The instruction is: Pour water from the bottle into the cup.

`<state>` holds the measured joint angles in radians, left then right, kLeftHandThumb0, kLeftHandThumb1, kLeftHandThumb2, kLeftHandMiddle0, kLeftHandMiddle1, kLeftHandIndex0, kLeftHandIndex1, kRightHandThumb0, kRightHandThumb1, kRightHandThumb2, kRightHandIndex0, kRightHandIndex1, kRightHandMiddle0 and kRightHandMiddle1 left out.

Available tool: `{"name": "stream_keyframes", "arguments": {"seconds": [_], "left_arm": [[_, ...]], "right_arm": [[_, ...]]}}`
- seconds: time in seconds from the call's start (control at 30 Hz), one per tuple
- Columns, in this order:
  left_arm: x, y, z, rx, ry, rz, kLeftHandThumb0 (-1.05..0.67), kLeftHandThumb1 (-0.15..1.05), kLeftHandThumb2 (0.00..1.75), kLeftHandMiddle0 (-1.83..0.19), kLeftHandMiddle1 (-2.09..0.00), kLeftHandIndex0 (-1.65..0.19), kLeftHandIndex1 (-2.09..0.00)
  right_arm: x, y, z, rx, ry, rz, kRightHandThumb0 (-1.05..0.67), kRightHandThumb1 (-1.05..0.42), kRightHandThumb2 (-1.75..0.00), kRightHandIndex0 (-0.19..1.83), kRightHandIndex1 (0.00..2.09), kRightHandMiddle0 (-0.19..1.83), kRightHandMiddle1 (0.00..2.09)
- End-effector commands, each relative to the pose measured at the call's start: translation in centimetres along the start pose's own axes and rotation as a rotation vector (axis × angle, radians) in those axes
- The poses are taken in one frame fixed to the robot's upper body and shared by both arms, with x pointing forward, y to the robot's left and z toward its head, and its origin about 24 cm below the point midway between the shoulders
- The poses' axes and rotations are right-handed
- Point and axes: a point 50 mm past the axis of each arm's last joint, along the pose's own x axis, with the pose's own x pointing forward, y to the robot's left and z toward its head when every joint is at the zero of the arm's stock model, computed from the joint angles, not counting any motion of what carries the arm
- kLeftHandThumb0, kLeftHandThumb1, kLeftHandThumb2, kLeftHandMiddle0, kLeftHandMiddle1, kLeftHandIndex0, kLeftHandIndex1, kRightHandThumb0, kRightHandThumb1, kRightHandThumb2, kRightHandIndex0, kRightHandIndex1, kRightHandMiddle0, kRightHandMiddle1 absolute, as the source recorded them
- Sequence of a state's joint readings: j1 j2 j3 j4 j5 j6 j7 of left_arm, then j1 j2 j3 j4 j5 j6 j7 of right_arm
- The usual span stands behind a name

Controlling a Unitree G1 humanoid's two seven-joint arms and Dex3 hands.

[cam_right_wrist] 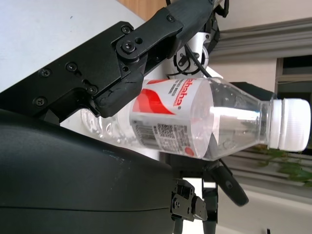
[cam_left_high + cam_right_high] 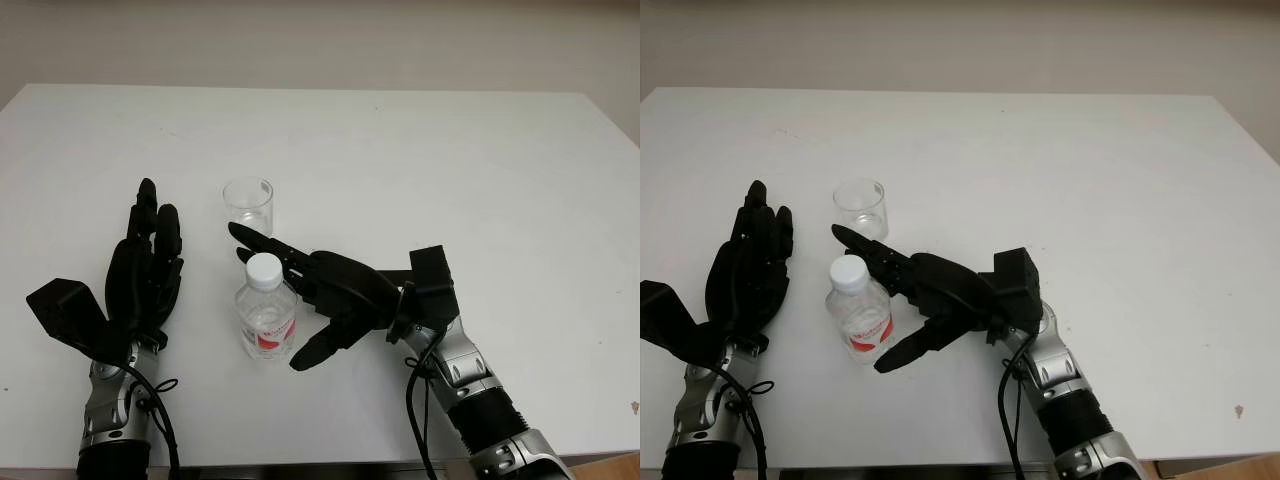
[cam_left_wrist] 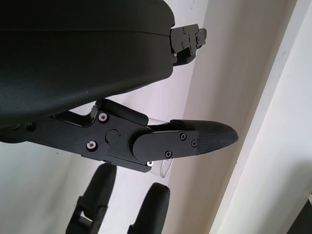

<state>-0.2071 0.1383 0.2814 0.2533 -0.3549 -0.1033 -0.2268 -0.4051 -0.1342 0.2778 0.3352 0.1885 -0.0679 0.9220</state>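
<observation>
**A:** What's the setting?

**B:** A plain white table (image 2: 420,170) runs back to a pale wall. In the head camera's left eye view, a small clear plastic bottle with a white screw cap and a red-and-white label (image 2: 266,318) stands upright near the table's front edge. Just behind it stands an empty clear plastic cup (image 2: 248,206), apart from the bottle.

**A:** And the hands there?

**B:** The black right hand (image 2: 335,295) sits just to the right of the bottle, fingers spread wide around it: one reaches behind the cap toward the cup, another comes forward near the base. Whether they touch the bottle I cannot tell. The black left hand (image 2: 145,275) is to the left of the bottle, open and holding nothing.

**A:** The left wrist view?

**B:** The left hand's shell and fingertips (image 3: 209,139), nothing between them, against white surfaces.

**A:** The right wrist view?

**B:** The bottle lies across the picture, capped, label facing the camera, with a finger (image 1: 146,44) just beside the label. It isn't closed around the bottle.
</observation>
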Motion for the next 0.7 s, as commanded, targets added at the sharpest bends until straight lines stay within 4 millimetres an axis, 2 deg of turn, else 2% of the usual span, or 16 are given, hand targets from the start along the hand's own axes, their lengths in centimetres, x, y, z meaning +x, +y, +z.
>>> {"name": "stream_keyframes", "arguments": {"seconds": [0.0,0.13,0.27,0.37,0.4,0.47,0.5,0.57,0.63,0.67], "left_arm": [[0.0,0.0,0.3,0.01,-0.019,0.003,-0.69,1.05,0.44,0.13,-0.06,0.14,-0.05],[-0.2,0.0,0.3,0.011,-0.02,0.006,-0.7,1.05,0.44,0.14,-0.05,0.14,-0.05],[-0.3,0.0,0.2,0.01,-0.021,0.013,-0.71,1.05,0.42,0.13,-0.06,0.14,-0.06],[-0.4,-0.1,0.2,0.012,-0.022,0.017,-0.71,1.05,0.42,0.13,-0.06,0.13,-0.06],[-0.4,-0.1,0.2,0.014,-0.024,0.017,-0.71,1.05,0.41,0.13,-0.06,0.13,-0.06],[-0.4,-0.1,0.2,0.018,-0.028,0.019,-0.7,1.05,0.42,0.13,-0.06,0.13,-0.06],[-0.5,-0.1,0.2,0.018,-0.03,0.023,-0.7,1.05,0.42,0.13,-0.06,0.12,-0.06],[-0.5,-0.1,0.2,0.016,-0.035,0.026,-0.7,1.05,0.41,0.12,-0.06,0.12,-0.06],[-0.6,-0.2,0.3,0.016,-0.037,0.03,-0.7,1.05,0.41,0.12,-0.06,0.12,-0.06],[-0.6,-0.2,0.3,0.02,-0.037,0.031,-0.7,1.05,0.41,0.11,-0.06,0.11,-0.06]], "right_arm": [[0.8,0.1,1.2,-0.026,-0.03,0.026,-0.95,-0.72,-0.05,-0.19,0.0,-0.18,0.0],[1.5,0.5,1.3,0.007,-0.049,0.029,-0.91,-0.72,-0.05,-0.18,0.01,-0.13,0.03],[2.2,0.8,1.2,0.016,-0.041,0.02,-0.83,-0.71,-0.05,0.11,0.19,0.04,0.15],[2.6,1.1,1.0,0.007,-0.024,-0.007,-0.73,-0.68,-0.05,0.06,0.79,-0.16,1.04],[2.8,1.2,0.9,0.002,-0.021,-0.019,-0.66,-0.67,-0.05,0.1,1.12,-0.1,1.35],[3.0,1.5,0.7,-0.009,-0.015,-0.034,-0.6,-0.67,-0.05,0.21,1.45,0.06,1.58],[3.2,1.6,0.6,-0.012,-0.012,-0.037,-0.57,-0.68,-0.06,0.31,1.53,0.18,1.64],[3.4,1.8,0.5,-0.034,-0.004,-0.037,-0.54,-0.71,-0.06,0.58,1.6,0.52,1.75],[3.5,2.0,0.4,-0.047,0.001,-0.036,-0.54,-0.73,-0.06,0.83,1.64,0.74,1.81],[3.5,2.1,0.5,-0.049,0.007,-0.035,-0.54,-0.73,-0.06,0.88,1.65,0.78,1.81]]}}
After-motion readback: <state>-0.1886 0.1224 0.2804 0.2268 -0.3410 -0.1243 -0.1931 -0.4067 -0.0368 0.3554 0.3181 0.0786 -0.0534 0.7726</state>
